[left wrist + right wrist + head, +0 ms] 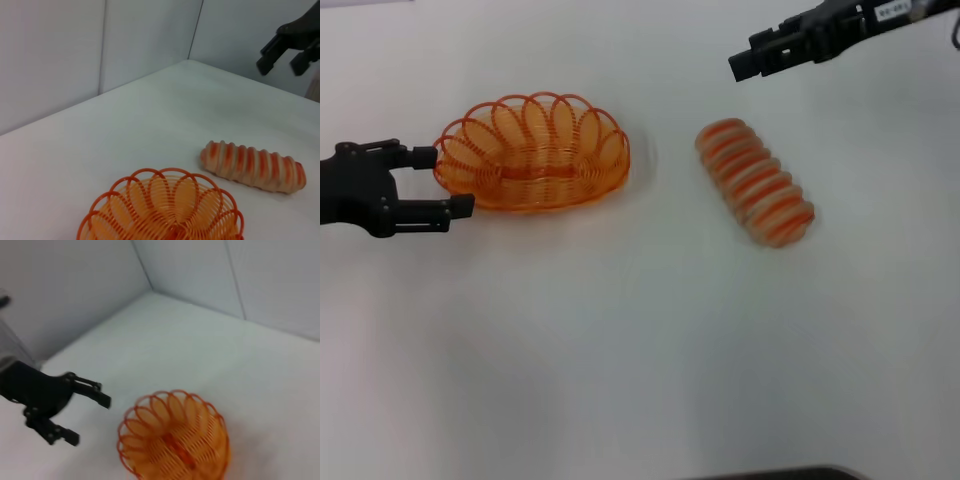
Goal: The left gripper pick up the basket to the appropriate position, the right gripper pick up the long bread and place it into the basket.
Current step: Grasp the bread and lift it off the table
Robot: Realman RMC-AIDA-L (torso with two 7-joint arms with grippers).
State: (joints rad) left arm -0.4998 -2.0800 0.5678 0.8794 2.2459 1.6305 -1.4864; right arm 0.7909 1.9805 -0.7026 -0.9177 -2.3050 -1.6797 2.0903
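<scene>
While left gripper [448, 183] jaws gape beside basket [532, 152], right gripper [742, 64] above long bread [755, 181], jaws seemingly apart.

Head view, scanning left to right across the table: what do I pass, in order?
left gripper, open at the basket's left end → basket → long bread lying on the table → right gripper, raised above and beyond the bread.

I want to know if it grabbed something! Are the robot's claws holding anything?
No. The left gripper is open at the basket's end; the right gripper hangs beyond the long bread.
</scene>
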